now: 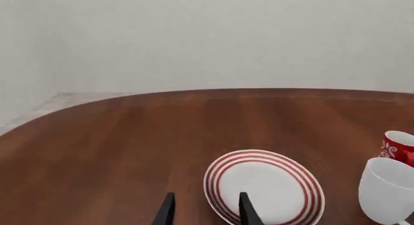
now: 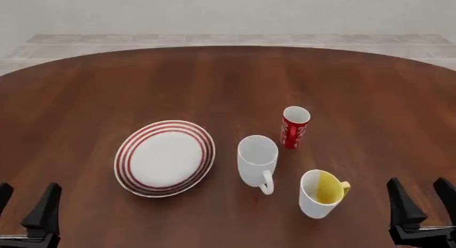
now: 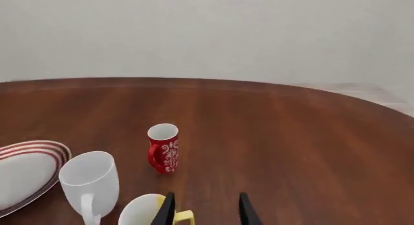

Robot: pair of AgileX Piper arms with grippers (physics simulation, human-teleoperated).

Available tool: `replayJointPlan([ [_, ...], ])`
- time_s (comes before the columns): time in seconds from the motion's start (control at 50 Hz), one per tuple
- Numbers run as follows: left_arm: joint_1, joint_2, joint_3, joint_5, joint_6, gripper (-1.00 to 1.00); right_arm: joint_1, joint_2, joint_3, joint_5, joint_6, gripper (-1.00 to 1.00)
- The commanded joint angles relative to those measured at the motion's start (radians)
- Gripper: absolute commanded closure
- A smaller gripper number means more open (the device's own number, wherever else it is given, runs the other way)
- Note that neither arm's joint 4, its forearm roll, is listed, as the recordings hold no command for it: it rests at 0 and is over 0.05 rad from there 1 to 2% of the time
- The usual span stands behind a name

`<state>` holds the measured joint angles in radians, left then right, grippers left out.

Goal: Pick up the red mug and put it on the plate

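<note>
The red mug (image 2: 295, 127) stands upright right of the table's centre, slim, with white swirls; it also shows as the red mug (image 3: 163, 148) and, partly cut off, the red mug (image 1: 398, 147). The plate (image 2: 165, 157), white with red rings, lies to its left, also seen as the plate (image 1: 264, 186) and the plate (image 3: 26, 171). My left gripper (image 2: 25, 205) hangs open at the near left corner, well short of the plate. My right gripper (image 2: 422, 197) is open at the near right corner, nothing between its fingers.
A plain white handled mug (image 2: 257, 161) stands between plate and red mug. A white mug with yellow inside (image 2: 321, 193) sits nearer, close to my right gripper. The round wooden table (image 2: 107, 93) stretches away to a pale floor and wall.
</note>
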<state>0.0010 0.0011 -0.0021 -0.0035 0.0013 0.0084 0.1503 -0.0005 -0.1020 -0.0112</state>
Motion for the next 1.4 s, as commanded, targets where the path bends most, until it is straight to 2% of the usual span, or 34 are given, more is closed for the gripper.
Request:
replayJointPlan([
  [0.02,-0.003,0.0,-0.001,-0.004,0.017,-1.0,-0.041,0.074,0.0,-0.059,-0.021,-1.0],
  [0.06,-0.003,0.0,-0.002,-0.003,0.018,-1.0,-0.066,0.132,0.0,-0.101,0.001,-1.0],
  [0.08,-0.005,0.0,-0.001,-0.004,0.019,-1.0,-0.058,0.23,0.0,-0.164,0.008,-1.0],
  [0.2,-0.009,0.0,-0.004,-0.002,0.021,-1.0,-0.053,0.205,0.0,-0.156,-0.002,-1.0],
  [0.26,-0.007,0.0,-0.002,-0.003,0.02,-1.0,-0.076,0.246,-0.001,-0.184,0.018,-1.0],
  [0.38,-0.003,0.0,-0.001,-0.007,0.018,-1.0,-0.08,0.283,-0.004,-0.21,0.009,-1.0],
  [0.42,-0.002,0.0,0.0,-0.008,0.016,-1.0,-0.095,0.321,-0.01,-0.227,0.037,-1.0],
  [0.48,-0.003,0.0,-0.001,-0.006,0.016,-1.0,-0.087,0.341,-0.07,-0.176,-0.027,-1.0],
  [0.54,-0.003,0.0,-0.001,-0.005,0.015,-1.0,-0.062,0.287,-0.133,-0.092,-0.049,-1.0],
  [0.6,-0.002,0.0,0.001,-0.006,0.013,-1.0,-0.058,0.315,-0.191,-0.051,-0.079,-1.0],
  [0.64,0.0,0.0,0.001,-0.006,0.01,-1.0,-0.031,0.304,-0.224,-0.023,-0.061,-1.0],
  [0.74,0.003,0.0,0.0,-0.005,0.007,-1.0,0.01,0.311,-0.246,-0.037,-0.083,-1.0],
  [0.78,0.003,0.0,-0.002,-0.002,0.005,-1.0,0.026,0.319,-0.258,-0.047,-0.037,-1.0],
  [0.84,0.002,0.0,-0.001,-0.001,0.005,-1.0,0.096,0.328,-0.354,-0.004,0.112,-1.0],
  [0.86,0.001,0.0,0.0,-0.002,0.005,-1.0,0.119,0.34,-0.388,0.014,0.124,-1.0],
  [0.92,0.001,0.0,0.002,-0.003,0.003,-1.0,0.179,0.392,-0.504,0.065,0.127,-1.0],
  [0.98,0.003,0.0,0.001,-0.004,0.001,-1.0,0.057,0.381,-0.577,0.092,0.141,-1.0],
  [1.0,0.005,0.0,0.001,-0.003,-0.001,-1.0,0.109,0.419,-0.602,0.088,0.135,-1.0],
  [1.02,0.006,0.0,0.001,-0.003,-0.001,-1.0,0.21,0.486,-0.626,0.089,0.125,-1.0],
  [1.04,0.006,0.0,0.001,-0.004,-0.001,-1.0,0.244,0.523,-0.645,0.092,0.148,-1.0],
  [1.06,0.007,0.0,-0.001,-0.004,-0.003,-1.0,0.234,0.545,-0.654,0.08,0.23,-1.0],
  [1.08,0.007,0.0,0.0,-0.004,-0.003,-1.0,0.242,0.566,-0.664,0.075,0.246,-1.0],
  [1.1,0.007,0.0,0.0,-0.005,-0.003,-1.0,0.25,0.609,-0.682,0.072,0.244,-1.0],
  [1.14,0.006,0.0,-0.003,-0.004,-0.002,-1.0,0.268,0.669,-0.701,0.048,0.287,-1.0],
  [1.16,0.006,0.0,-0.003,-0.004,-0.002,-1.0,0.268,0.67,-0.701,0.048,0.287,-1.0],
  [1.18,0.006,0.001,-0.004,-0.002,-0.004,-1.0,0.325,0.699,-0.722,0.039,0.249,-1.0],
  [1.2,0.007,0.0,-0.002,-0.004,-0.005,-1.0,0.299,0.742,-0.736,0.052,0.299,-1.0],
  [1.24,0.007,0.0,0.0,-0.006,-0.005,-1.0,0.32,0.759,-0.742,0.046,0.308,-1.0],
  [1.28,0.006,0.001,0.001,-0.006,-0.005,-1.0,0.296,0.798,-0.78,0.059,0.259,-1.0],
  [1.3,0.006,0.001,0.001,-0.007,-0.006,-1.0,0.242,0.766,-0.777,0.045,0.254,-1.0],
  [1.32,0.006,0.001,0.001,-0.007,-0.007,-1.0,0.236,0.765,-0.787,0.054,0.227,-1.0],
  [1.36,0.007,0.002,0.0,-0.006,-0.009,-1.0,0.247,0.778,-0.792,0.046,0.315,-1.0],
  [1.38,0.007,0.003,-0.001,-0.005,-0.01,-1.0,0.258,0.774,-0.796,0.037,0.306,-1.0],
  [1.4,0.007,0.003,-0.001,-0.005,-0.01,-1.0,0.224,0.784,-0.806,0.052,0.309,-1.0],
])
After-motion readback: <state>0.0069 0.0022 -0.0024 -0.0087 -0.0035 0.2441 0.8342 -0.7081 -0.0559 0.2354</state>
